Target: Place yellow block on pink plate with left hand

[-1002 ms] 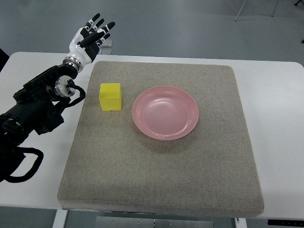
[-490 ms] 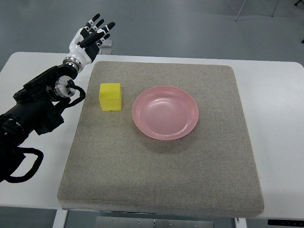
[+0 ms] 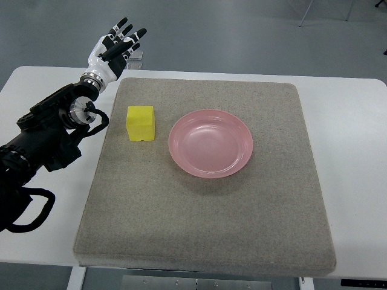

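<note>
Reaching next: our left hand (image 3: 115, 47) spread, empty, beyond mat corner; we lower squarely over yellow block (image 3: 140, 123), beside pink plate (image 3: 210, 143).

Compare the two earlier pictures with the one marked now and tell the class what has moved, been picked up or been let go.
Nothing has visibly changed. The left robot hand stays raised and open beyond the mat's far left corner, the yellow block stays on the grey mat left of the pink plate, and the plate stays empty.

The white table (image 3: 351, 121) carries a grey mat (image 3: 205, 211) (roughly square). The mat covers most of the top.
</note>
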Motion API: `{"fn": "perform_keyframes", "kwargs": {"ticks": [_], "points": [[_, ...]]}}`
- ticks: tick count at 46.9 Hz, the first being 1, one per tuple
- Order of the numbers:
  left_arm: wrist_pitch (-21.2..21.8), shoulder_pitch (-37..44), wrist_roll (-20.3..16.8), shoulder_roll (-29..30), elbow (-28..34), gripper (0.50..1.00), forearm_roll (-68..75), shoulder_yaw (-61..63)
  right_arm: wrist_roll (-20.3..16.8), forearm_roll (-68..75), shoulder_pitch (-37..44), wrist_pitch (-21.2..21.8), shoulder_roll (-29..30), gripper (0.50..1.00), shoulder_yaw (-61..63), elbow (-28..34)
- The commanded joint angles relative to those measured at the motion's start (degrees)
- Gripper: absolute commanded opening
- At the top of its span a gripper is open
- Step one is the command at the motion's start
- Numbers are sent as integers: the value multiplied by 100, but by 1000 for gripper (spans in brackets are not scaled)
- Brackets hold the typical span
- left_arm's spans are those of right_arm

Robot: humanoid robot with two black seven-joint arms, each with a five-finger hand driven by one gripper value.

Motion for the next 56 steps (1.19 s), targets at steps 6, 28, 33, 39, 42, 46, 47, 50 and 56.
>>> {"fn": "perform_keyframes", "kwargs": {"ticks": [6,28,33,39,42,46,47,50,56], "points": [[69,-1,0,39,-289,988,9,83,0,1,0,0,0,924,0,-4],[210,-387,167,381,-588,988,79,2112,0,1,0,0,0,924,0,-4],[140,-721,176,539,-676,988,79,2850,0,1,0,-9,0,924,0,-4],[122,-1301,325,978,-1246,988,79,3808,0,1,0,0,0,924,0,5],[43,-1591,527,1259,-1721,988,88,4274,0,1,0,0,0,924,0,5],[-88,-1951,703,1637,-2301,986,219,4819,0,1,0,0,0,924,0,-4],[-106,-2039,712,1716,-2415,986,316,4951,0,1,0,0,0,924,0,5],[-159,-2259,721,1928,-2653,986,719,5215,0,1,0,0,0,924,0,5],[-527,-2453,712,2200,-2759,986,1625,5278,0,1,0,0,0,924,0,5]]}}
